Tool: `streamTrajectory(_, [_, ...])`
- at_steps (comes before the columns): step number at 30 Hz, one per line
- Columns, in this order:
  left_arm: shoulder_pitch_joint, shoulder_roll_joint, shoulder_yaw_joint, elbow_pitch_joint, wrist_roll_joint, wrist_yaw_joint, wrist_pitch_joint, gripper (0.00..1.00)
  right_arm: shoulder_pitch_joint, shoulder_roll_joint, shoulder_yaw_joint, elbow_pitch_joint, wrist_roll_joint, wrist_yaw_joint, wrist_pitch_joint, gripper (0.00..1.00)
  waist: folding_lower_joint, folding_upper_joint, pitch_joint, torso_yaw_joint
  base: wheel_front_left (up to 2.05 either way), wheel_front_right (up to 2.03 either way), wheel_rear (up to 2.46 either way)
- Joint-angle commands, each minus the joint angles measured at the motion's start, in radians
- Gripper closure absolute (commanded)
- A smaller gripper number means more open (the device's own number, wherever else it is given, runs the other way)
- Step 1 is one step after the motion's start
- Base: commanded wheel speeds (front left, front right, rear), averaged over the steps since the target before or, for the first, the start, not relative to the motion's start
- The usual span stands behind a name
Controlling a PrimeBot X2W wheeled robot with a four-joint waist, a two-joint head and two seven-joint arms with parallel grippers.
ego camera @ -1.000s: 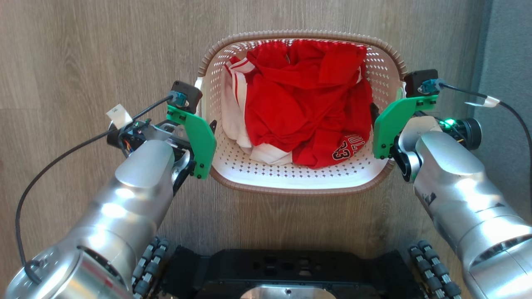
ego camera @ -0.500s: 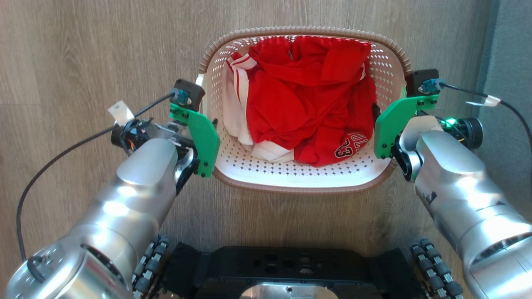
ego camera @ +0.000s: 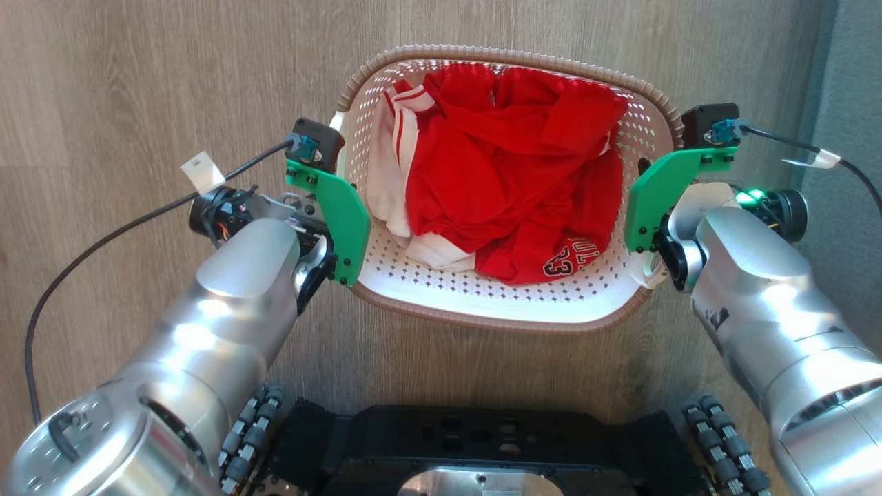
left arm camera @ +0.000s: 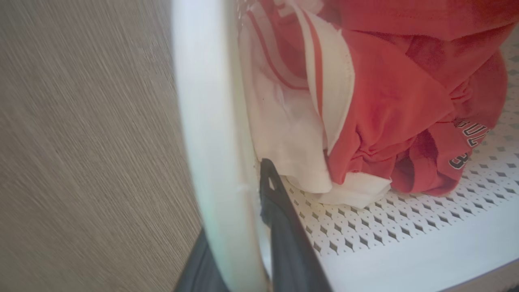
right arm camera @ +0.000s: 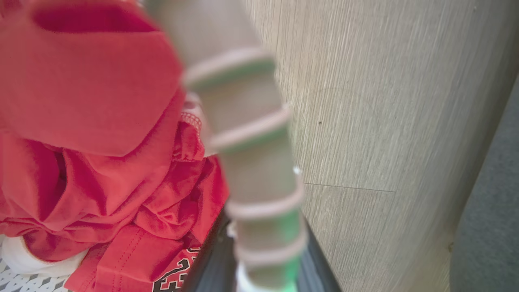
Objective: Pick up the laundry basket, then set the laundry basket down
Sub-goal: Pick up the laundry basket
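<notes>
The laundry basket, white perforated plastic with a brown woven-look rim, stands between my two arms on the wood floor and holds red and white clothes. In the left wrist view my left gripper is shut on the basket's white left edge, with one dark finger inside the wall. The right wrist view has my right gripper shut on the brown ribbed rim of the right side. From the head camera, green wrist plates hide the fingertips of both.
My black wheeled base sits just below the basket's near rim. A grey carpeted strip runs along the right edge of the wood floor. Cables trail from both wrists.
The basket has turned a little, its right end swinging nearer to my base, and both grippers have closed on it. The head view has shifted a bit too.
</notes>
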Motion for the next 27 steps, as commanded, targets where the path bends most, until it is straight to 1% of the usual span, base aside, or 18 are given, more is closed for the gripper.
streamTrajectory(1, [0.015, 0.023, -0.016, -0.005, -0.005, -0.006, 0.010, 1.00, 0.046, 0.019, 0.040, -0.001, -0.022, 0.007, -0.017, 1.00, 0.0000, -0.0001, -0.001, 0.002, 0.00, 0.00, 0.00])
streamTrajectory(5, [0.016, 0.023, -0.045, -0.015, -0.022, -0.016, 0.028, 1.00, 0.039, 0.019, 0.053, 0.002, -0.034, 0.007, -0.011, 1.00, 0.0000, -0.0001, -0.005, 0.007, 0.00, 0.00, 0.00])
streamTrajectory(13, [0.028, 0.023, -0.109, -0.053, -0.056, -0.030, 0.092, 1.00, 0.029, 0.019, 0.107, -0.004, -0.058, 0.007, 0.037, 1.00, 0.0000, -0.0001, -0.024, 0.021, 0.00, 0.00, 0.00])
streamTrajectory(20, [0.049, 0.023, -0.162, -0.124, -0.097, -0.033, 0.165, 1.00, 0.016, 0.015, 0.149, 0.002, -0.081, 0.007, 0.102, 1.00, 0.0000, -0.0001, -0.059, 0.039, 0.00, 0.00, 0.00])
streamTrajectory(25, [0.062, 0.023, -0.180, -0.164, -0.112, -0.033, 0.215, 1.00, 0.020, 0.006, 0.181, -0.003, -0.072, 0.007, 0.156, 1.00, 0.0000, -0.0001, -0.093, 0.052, 0.00, 0.00, 0.00])
streamTrajectory(27, [0.072, 0.023, -0.183, -0.173, -0.129, -0.033, 0.250, 1.00, 0.028, 0.002, 0.196, -0.012, -0.063, 0.007, 0.178, 1.00, 0.0000, -0.0001, -0.114, 0.058, 0.00, 0.00, 0.00])
